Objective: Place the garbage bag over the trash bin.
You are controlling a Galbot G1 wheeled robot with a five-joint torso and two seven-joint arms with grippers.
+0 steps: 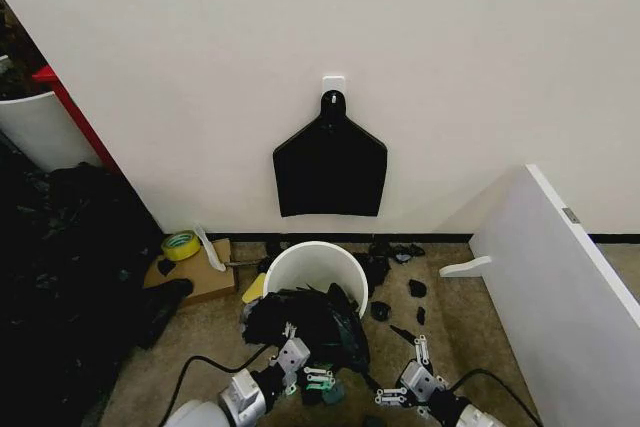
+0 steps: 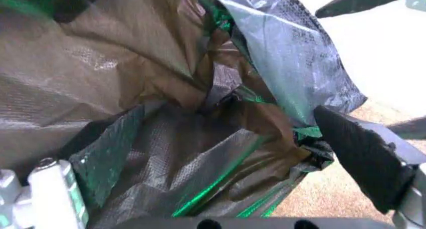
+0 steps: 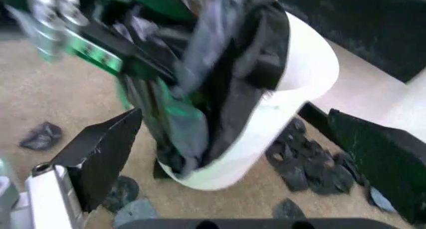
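Head view: left fingers open at garbage bag against trash bin; right fingers wide

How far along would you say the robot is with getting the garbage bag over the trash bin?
Partly done. The garbage bag is bunched over the near rim of the trash bin and hangs down its near side. In hand: the left claw is at the bag's lower edge, plastic between its fingers; the right claw waits open beside it. Left: the bin's far rim is bare and its mouth uncovered.

Soft light is brightening the wall; both wrist views are looking blurry, green glints shining on the garbage bag.
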